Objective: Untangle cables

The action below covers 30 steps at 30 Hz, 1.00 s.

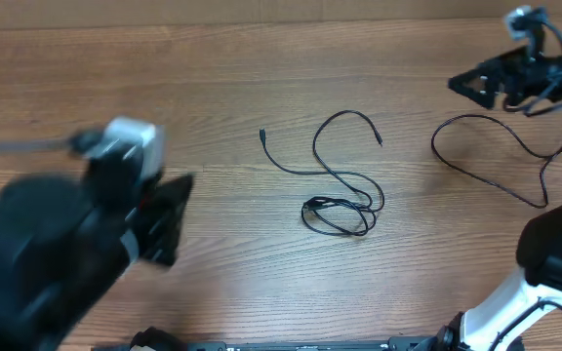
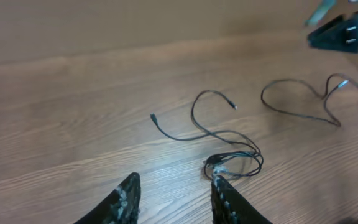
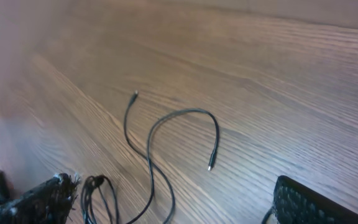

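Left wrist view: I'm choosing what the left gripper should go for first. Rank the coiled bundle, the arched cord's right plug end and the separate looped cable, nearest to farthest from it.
1. The coiled bundle, well below the left gripper.
2. The plug end, farther out, near the middle.
3. The separate looped cable, far right.

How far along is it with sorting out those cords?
About halfway, I'd judge. One cable lies alone on the right. The other cable has its ends spread out, but a small coiled bundle is left to undo. Nothing is in hand: left fingers and right fingers are open.
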### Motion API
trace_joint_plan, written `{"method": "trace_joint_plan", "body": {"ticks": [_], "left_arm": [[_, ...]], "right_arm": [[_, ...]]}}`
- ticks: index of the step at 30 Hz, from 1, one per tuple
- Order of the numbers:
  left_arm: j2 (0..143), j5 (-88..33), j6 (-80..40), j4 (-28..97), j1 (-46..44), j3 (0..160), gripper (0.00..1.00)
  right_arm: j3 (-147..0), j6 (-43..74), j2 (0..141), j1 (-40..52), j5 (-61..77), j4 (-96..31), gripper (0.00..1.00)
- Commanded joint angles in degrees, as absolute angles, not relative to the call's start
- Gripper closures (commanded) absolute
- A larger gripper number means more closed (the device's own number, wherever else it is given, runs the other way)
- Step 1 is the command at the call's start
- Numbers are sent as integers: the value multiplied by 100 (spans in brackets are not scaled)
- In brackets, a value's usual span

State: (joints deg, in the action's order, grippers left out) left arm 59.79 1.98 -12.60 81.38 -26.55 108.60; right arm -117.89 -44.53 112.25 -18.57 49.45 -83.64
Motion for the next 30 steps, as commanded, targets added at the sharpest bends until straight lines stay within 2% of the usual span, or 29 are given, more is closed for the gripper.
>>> {"method": "trace_joint_plan", "body": {"ticks": [1, 5, 10, 14, 20, 23, 26, 29, 30], "left_arm": [[5902, 357, -1564, 8296, -2665, 10879, 60], [5924, 360, -1678, 8495, -2665, 10794, 60], [5955, 364, -1675, 8484, -2665, 10578, 62], [5955, 366, -1678, 8451, -2665, 10556, 63], [5957, 480, -1675, 8342, -2665, 10547, 62], [5961, 495, -1675, 8272, -2665, 10547, 61], [5968, 495, -1675, 8230, -2665, 10547, 60], [5979, 495, -1675, 8239, -2665, 10547, 60], [5988, 495, -1673, 8243, -2665, 10547, 60]], "right_arm": [[-11937, -3588, 10993, -1382, 3927, -8331, 0], [-11865, -2941, 11010, -637, 2486, -8281, 0], [-11738, -1994, 11010, -5, 1404, -7957, 0], [-11399, -1420, 11030, 69, 856, -7765, 0], [-10337, -1345, 11030, -99, 906, -7360, 3], [-9594, -1343, 11030, -104, 1103, -7008, 14], [-8934, -1247, 11030, -86, 1118, -6593, 16], [-8412, -1219, 11030, -102, 1116, -6233, 31], [-8276, -1214, 11030, -117, 1118, -6108, 31]]}}
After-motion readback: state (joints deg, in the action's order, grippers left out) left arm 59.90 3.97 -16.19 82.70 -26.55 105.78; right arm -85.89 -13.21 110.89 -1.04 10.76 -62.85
